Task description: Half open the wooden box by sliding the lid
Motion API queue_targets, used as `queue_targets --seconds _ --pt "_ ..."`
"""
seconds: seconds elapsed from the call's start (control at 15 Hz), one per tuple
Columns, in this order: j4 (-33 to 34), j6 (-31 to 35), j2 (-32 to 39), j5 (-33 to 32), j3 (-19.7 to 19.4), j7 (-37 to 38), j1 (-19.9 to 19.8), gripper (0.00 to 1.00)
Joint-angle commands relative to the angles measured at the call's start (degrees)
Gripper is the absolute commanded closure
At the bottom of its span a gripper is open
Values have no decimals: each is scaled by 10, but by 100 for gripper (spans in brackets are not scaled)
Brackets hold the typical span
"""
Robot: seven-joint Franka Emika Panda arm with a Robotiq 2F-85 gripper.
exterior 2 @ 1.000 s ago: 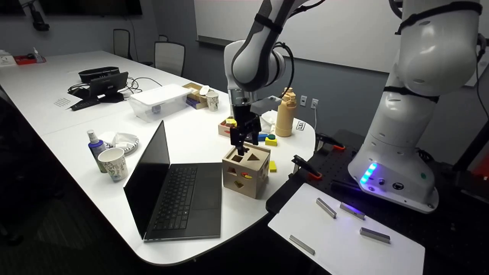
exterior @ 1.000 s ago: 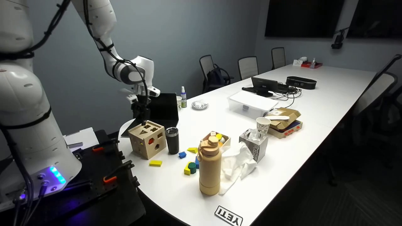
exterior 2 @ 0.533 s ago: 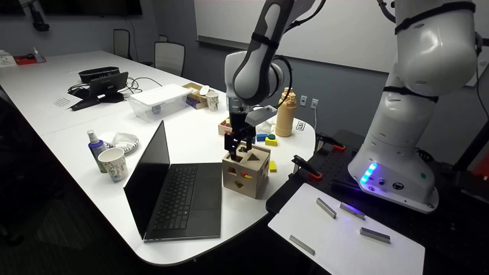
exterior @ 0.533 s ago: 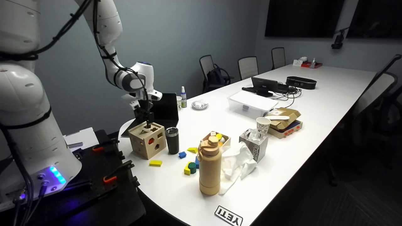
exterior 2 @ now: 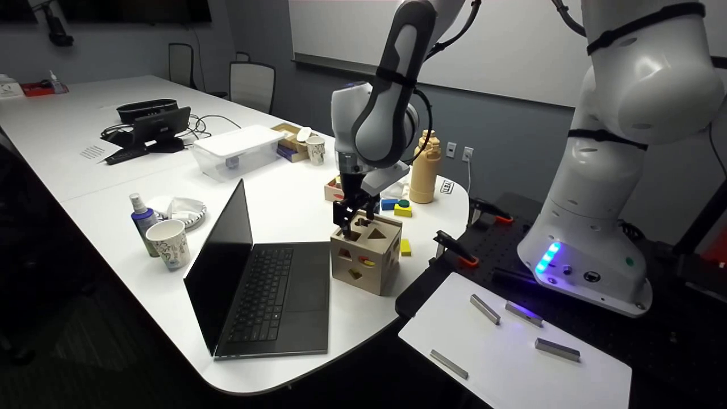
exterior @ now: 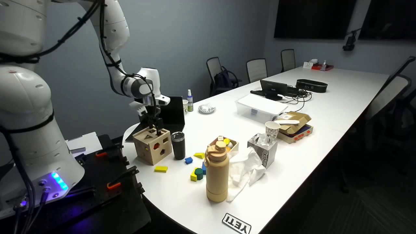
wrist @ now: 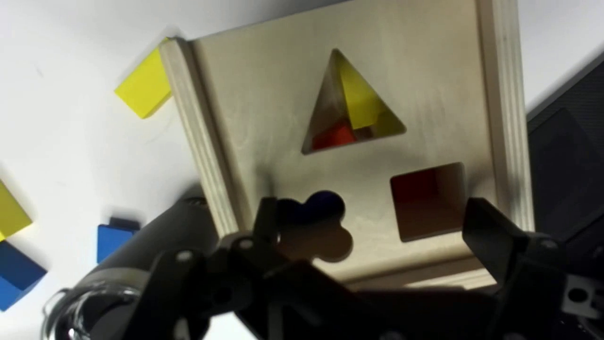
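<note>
A robot gripper (exterior 2: 358,222), fingertips (wrist: 486,226) well apart, is poised at the lid (wrist: 424,71) of a wooden box (exterior 2: 363,264). The box sits at the rounded end of the table (exterior: 182,195), near the edge facing the robot's base (exterior 2: 585,278), between a laptop (exterior 2: 284,284) and a black tumbler (exterior: 178,146). The lid appears fully closed, suggesting the step in hand is gaining purchase. Whether the tips touch wood is hard to tell. Next calls for seating them firmly, then easing the lid along its rails (wrist: 512,118), probably toward that table edge, stopping halfway.
</note>
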Motion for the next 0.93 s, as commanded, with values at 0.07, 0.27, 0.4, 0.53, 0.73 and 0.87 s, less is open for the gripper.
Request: queue_targets --seconds 0.07,0.27,0.4,0.53,0.73,0.87 --pt "10 15 25 -24 -28 47 36 0" --pt "11 3 26 -18 -24 46 37 0" --pt "10 -6 20 -19 -26 45 38 0" --pt "11 -15 16 -18 -23 42 34 0" --pt "18 -45 15 -14 -13 31 25 0" --pt "27 -72 16 -12 -4 23 16 0"
